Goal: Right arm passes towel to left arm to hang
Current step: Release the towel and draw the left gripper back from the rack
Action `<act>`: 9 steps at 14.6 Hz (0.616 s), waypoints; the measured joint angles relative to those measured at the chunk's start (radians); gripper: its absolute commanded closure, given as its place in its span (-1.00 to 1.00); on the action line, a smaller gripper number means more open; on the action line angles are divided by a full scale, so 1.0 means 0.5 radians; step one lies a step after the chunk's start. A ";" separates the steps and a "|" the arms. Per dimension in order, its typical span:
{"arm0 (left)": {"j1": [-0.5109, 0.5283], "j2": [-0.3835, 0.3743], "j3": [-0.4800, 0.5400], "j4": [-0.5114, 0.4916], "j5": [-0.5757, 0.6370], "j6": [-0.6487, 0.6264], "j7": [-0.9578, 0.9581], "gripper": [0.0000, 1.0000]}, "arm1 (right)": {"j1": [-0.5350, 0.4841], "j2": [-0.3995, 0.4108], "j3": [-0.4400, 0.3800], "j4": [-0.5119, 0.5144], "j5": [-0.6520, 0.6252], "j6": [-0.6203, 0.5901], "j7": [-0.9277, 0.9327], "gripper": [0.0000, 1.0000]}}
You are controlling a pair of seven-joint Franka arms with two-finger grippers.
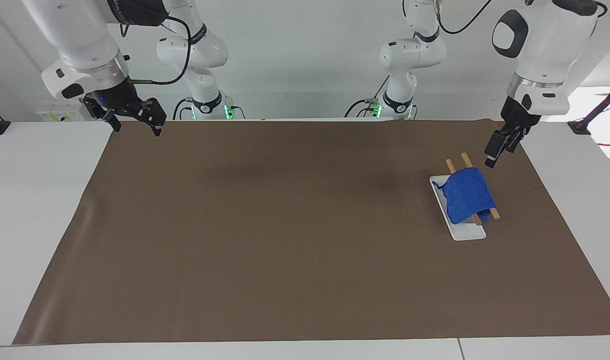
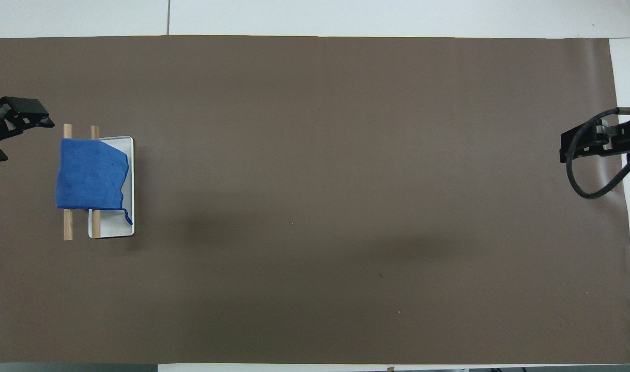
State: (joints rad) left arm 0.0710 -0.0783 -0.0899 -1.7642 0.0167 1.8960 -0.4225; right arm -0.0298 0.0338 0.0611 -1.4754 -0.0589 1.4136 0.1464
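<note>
Blue towel [image 1: 466,196] drapes over two wooden rods [image 1: 465,160] above a white tray [image 1: 467,231] at the facing view's right. The left gripper [image 1: 496,155] hangs at the upper right, just above the rods — probably parted, though seen edge-on. The right gripper [image 1: 134,126], upper left, holds nothing, fingers spread.

Overhead, the towel [image 2: 90,174] sits at mid-left on the brown mat [image 2: 315,206]; the left gripper [image 2: 15,132] pokes in at the left edge, the right gripper [image 2: 599,142] at the right edge — both empty.

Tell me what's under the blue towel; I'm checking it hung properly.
The blue towel drapes over two wooden rods above a white tray. The rods' middles and part of the tray are covered.
</note>
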 measured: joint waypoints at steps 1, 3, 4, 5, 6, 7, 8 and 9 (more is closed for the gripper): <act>0.000 0.030 0.004 0.074 -0.014 -0.083 0.176 -1.00 | 0.000 0.000 0.000 0.000 0.000 0.000 0.000 -1.00; 0.001 0.063 0.009 0.172 -0.025 -0.235 0.417 -1.00 | 0.000 0.000 0.000 0.000 0.000 0.000 0.000 -1.00; 0.001 0.070 0.010 0.212 -0.026 -0.309 0.483 -1.00 | 0.000 0.000 0.000 0.000 0.000 0.000 0.000 -1.00; 0.000 0.073 0.009 0.243 -0.027 -0.379 0.538 -1.00 | 0.000 0.000 0.000 0.000 0.000 0.000 0.000 -1.00; 0.000 0.073 0.008 0.257 -0.028 -0.435 0.589 -1.00 | 0.000 0.000 0.000 0.000 0.000 0.000 0.000 -1.00; 0.000 0.073 0.008 0.261 -0.034 -0.479 0.638 -1.00 | 0.000 0.000 0.000 0.000 0.000 0.000 0.000 -1.00; 0.000 0.073 0.008 0.259 -0.040 -0.517 0.675 -1.00 | 0.000 0.000 0.000 0.000 0.000 0.000 0.000 -1.00; 0.000 0.073 0.008 0.256 -0.046 -0.548 0.716 -1.00 | 0.000 0.000 0.000 0.000 0.001 0.000 0.000 -1.00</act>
State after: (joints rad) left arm 0.0710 -0.0418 -0.0858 -1.6364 -0.0061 1.6219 -0.0646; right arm -0.0299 0.0338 0.0611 -1.4754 -0.0583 1.4136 0.1464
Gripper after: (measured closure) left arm 0.000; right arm 0.000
